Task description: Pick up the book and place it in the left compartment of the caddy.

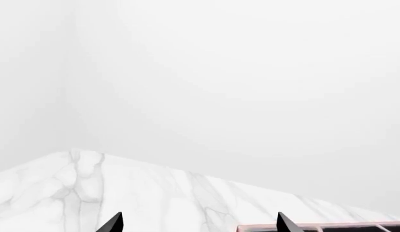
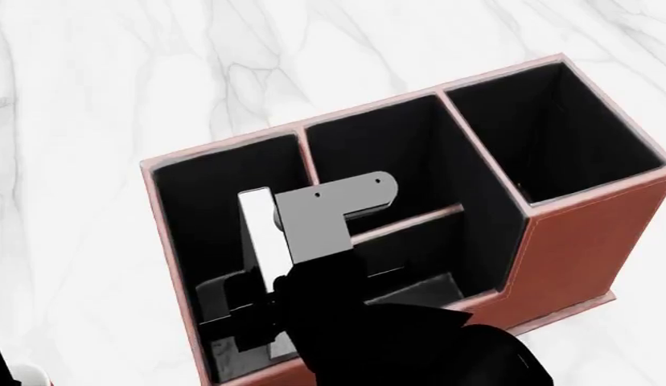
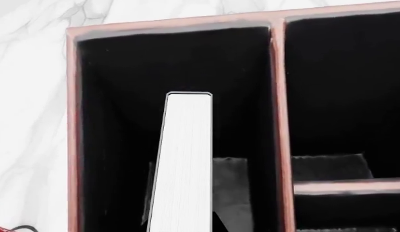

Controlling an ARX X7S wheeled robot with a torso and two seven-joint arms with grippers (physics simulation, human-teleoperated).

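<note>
The reddish-brown caddy (image 2: pixel 574 241) stands on the marble table. The book (image 2: pixel 258 229) is held on end inside the left compartment (image 2: pixel 199 201), white page edges facing me. My right gripper (image 2: pixel 252 310) reaches into that slot from above and is shut on the book. In the right wrist view the book (image 3: pixel 185 159) rises between the black walls of the left compartment (image 3: pixel 116 106), my right gripper (image 3: pixel 184 226) clamped on its near end. Whether the book touches the floor is hidden. My left gripper (image 1: pixel 200 223) is open and empty over the table, beside the caddy's rim (image 1: pixel 329 226).
The caddy's taller square slot (image 2: pixel 558 129) is at the right, and the two small slots split by a low partition (image 2: pixel 403 221) lie in the middle. A bit of the red-and-white mug (image 2: pixel 22 375) shows at the lower left. A white wall rises behind the marble table (image 1: pixel 71 188).
</note>
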